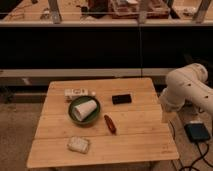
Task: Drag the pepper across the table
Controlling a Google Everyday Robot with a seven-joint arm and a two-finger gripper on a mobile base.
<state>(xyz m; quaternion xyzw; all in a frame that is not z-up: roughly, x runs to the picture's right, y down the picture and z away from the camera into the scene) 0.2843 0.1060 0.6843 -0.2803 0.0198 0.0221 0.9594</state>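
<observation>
Lying near the middle of the tabletop, the pepper is just beside the green bowl. The gripper hangs by the right edge; wide or narrow, I cannot tell.

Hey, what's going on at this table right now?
A white robot arm stands off the right edge of the light wooden table, its claw apparently hanging beside that edge, touching nothing. The small red pepper lies untouched mid-table, right of the green bowl holding a white cup.
</observation>
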